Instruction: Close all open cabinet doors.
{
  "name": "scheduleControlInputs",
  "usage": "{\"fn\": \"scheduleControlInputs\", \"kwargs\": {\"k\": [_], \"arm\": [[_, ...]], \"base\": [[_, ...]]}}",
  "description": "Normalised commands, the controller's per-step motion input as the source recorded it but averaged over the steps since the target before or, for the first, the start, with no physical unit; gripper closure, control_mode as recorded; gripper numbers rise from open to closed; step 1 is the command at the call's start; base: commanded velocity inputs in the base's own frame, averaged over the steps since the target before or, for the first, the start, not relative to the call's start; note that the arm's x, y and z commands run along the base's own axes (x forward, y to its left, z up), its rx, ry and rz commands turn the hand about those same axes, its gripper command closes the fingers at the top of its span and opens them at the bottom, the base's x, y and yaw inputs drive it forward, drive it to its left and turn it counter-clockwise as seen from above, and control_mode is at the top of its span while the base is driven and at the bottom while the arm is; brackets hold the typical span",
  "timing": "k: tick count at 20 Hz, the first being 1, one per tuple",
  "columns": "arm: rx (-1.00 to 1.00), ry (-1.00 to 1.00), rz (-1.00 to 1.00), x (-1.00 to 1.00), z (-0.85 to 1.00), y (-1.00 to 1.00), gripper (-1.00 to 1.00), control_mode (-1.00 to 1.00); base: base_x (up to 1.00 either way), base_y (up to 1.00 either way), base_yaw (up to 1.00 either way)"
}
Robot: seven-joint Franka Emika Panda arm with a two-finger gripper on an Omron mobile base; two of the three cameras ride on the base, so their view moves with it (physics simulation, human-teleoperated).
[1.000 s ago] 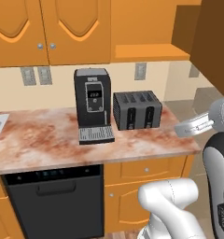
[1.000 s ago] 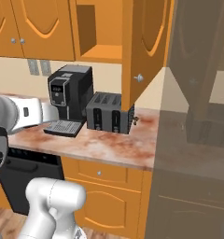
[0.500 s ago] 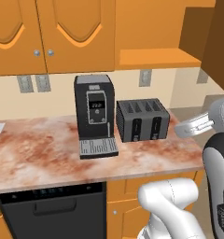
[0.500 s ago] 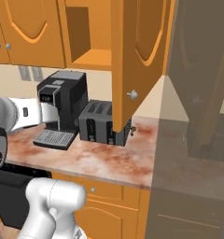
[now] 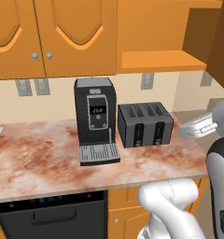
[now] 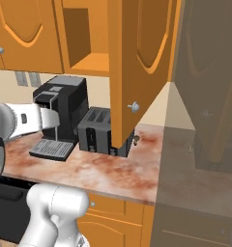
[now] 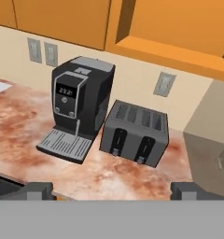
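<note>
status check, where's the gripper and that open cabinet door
Gripper open, empty, aimed at toaster. Open cabinet door swung out over the counter, knob untouched. Coffee machine beside toaster, below the open shelf.

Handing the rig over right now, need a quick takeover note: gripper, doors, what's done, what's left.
Gripper: open, holding nothing, fingertips wide apart, looking at the coffee machine and toaster on the marble counter.
Doors: one upper cabinet door stands swung out over the toaster, silver knob at its lower edge, with the open cabinet shelf bare behind it. The pair of upper doors left of the opening is shut.
Done: nothing closed by the arm yet, and no contact with the open door.
Left: reach up to the open door and push it shut.
</note>
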Motion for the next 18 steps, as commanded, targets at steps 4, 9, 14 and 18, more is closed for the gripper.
{"fn": "scheduleControlInputs", "kwargs": {"k": [4,9,14,18], "arm": [[-0.01,-0.25,-0.01,-0.87,-0.01,0.00,-1.00,-1.00],[0.00,-0.25,-0.05,-0.97,-0.02,-0.02,-1.00,-1.00],[0.00,-0.19,-0.02,-0.52,0.00,-0.40,-1.00,-1.00],[0.00,-0.19,0.00,-0.31,0.00,-0.73,-1.00,-1.00]], "base": [[0.00,0.00,0.00],[0.00,0.00,0.00],[0.00,0.00,0.00],[0.00,0.00,0.00]]}}
